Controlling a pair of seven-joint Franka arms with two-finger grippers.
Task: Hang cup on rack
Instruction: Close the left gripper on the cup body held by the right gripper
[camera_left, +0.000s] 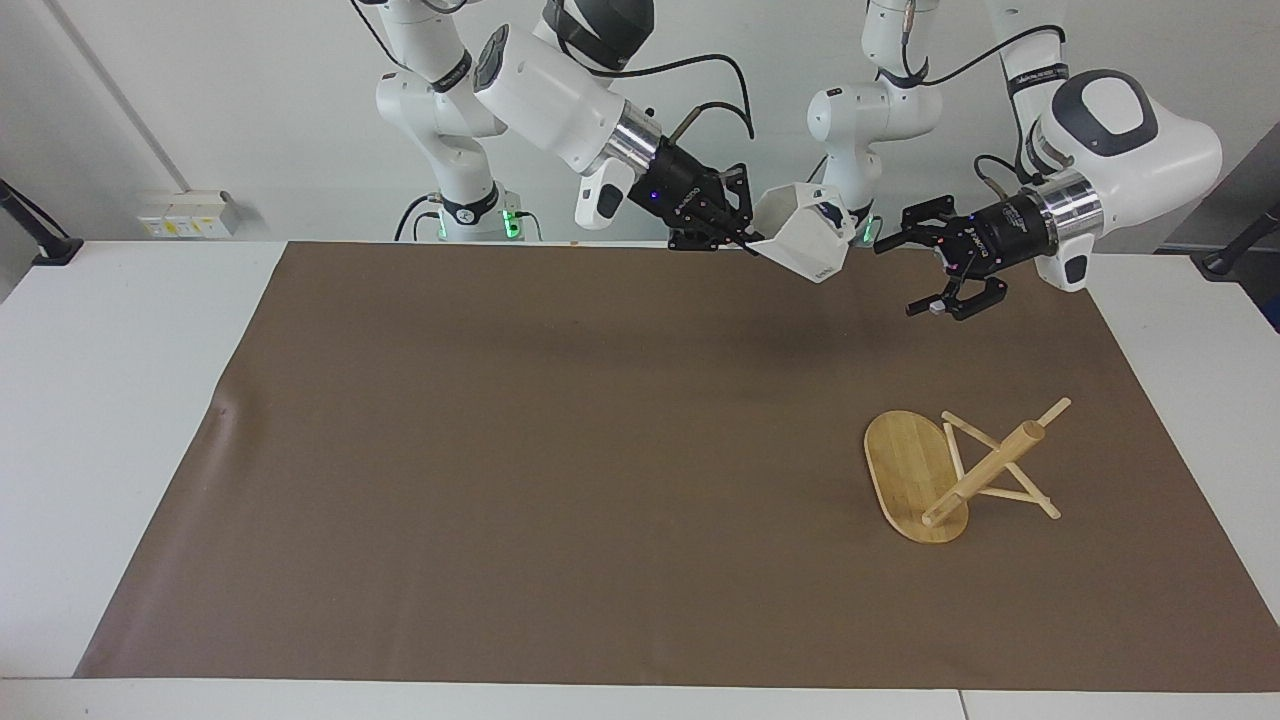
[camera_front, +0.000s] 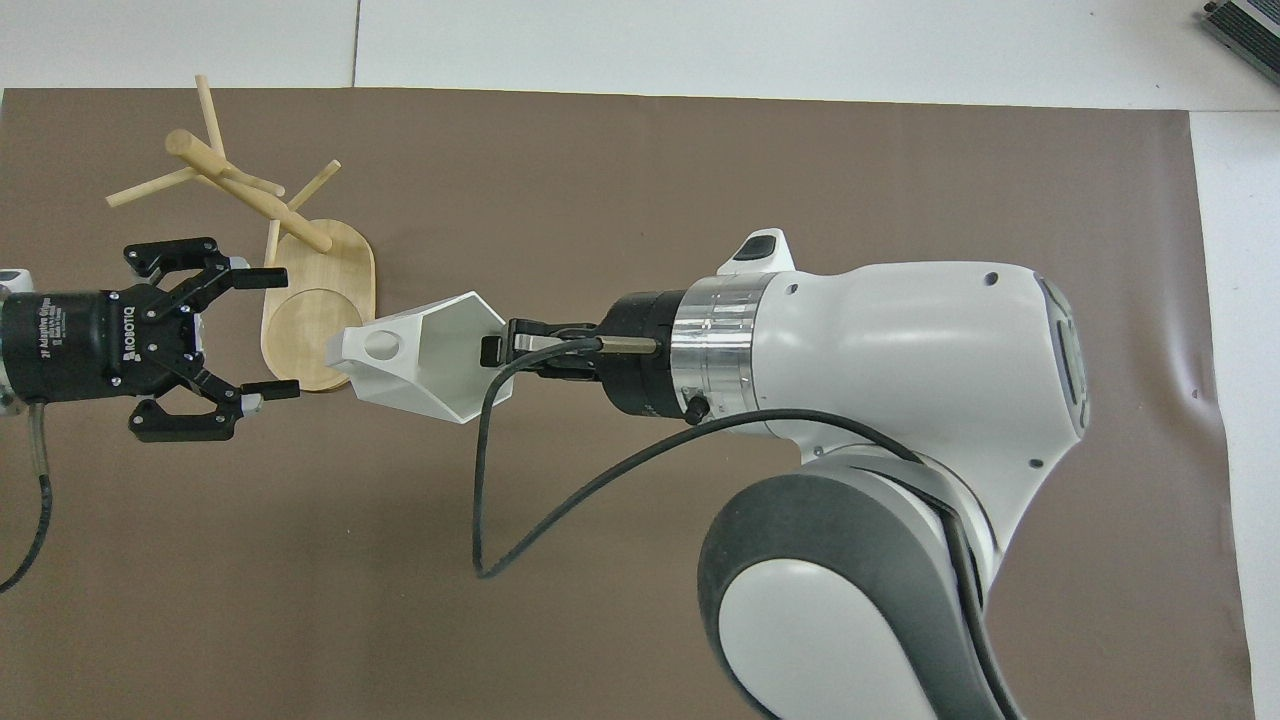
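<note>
right end effector (camera_left: 742, 246) over brown mat (camera_left: 520, 460)

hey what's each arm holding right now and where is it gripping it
The right tool holds the cup by its rim, up in the air. The left tool is open and holds nothing.

1. The rack (camera_left: 950, 470) lay tipped over on the mat (camera_left: 500, 450), toward the left arm's end of the table (camera_left: 120, 400).
2. The cup (camera_left: 805, 240) hung in the right gripper (camera_left: 735, 240) over the mat's edge nearest the robots.
3. The left gripper (camera_left: 915, 275), fingers spread, hung beside the cup, apart from it.
</note>
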